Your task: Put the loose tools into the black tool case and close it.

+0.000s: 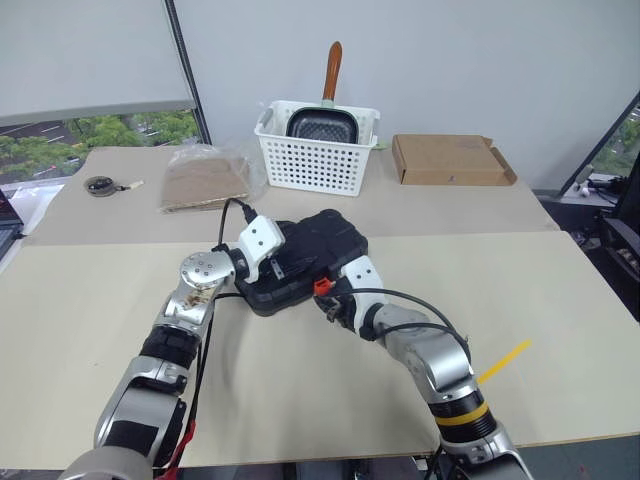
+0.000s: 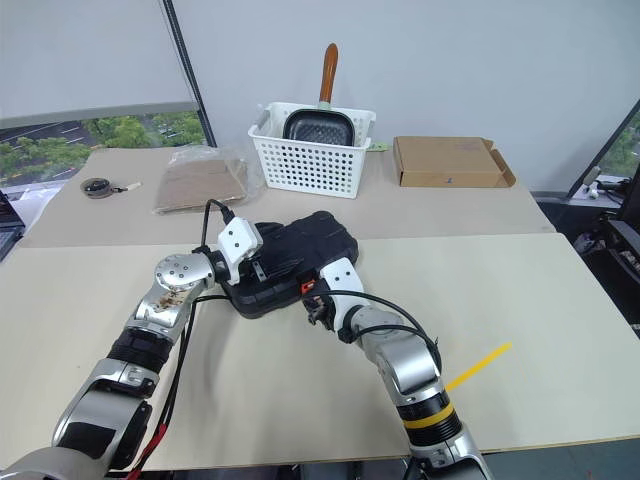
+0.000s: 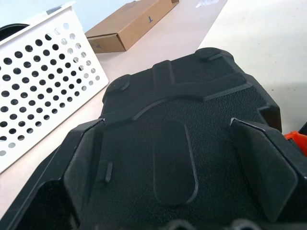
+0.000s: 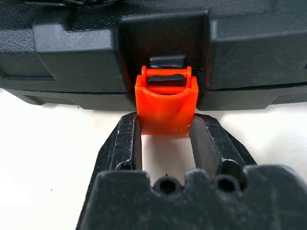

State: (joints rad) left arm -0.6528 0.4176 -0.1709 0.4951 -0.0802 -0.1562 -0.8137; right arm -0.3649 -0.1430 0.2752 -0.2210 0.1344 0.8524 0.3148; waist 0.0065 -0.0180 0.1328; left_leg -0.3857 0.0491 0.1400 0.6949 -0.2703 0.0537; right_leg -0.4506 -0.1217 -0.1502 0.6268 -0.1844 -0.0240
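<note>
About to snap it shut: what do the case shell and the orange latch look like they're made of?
The black tool case looks like moulded hard plastic with a matte, grained finish and raised ribs. The orange latch looks like smoother, slightly glossy plastic, seemingly one moulded piece; the right gripper has a finger on each side of it.

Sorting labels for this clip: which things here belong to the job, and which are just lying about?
Job: black tool case, its orange latch, left gripper, right gripper.
Lying about: white basket holding a pan, cardboard box, small disc, plastic-wrapped brown pad.
</note>
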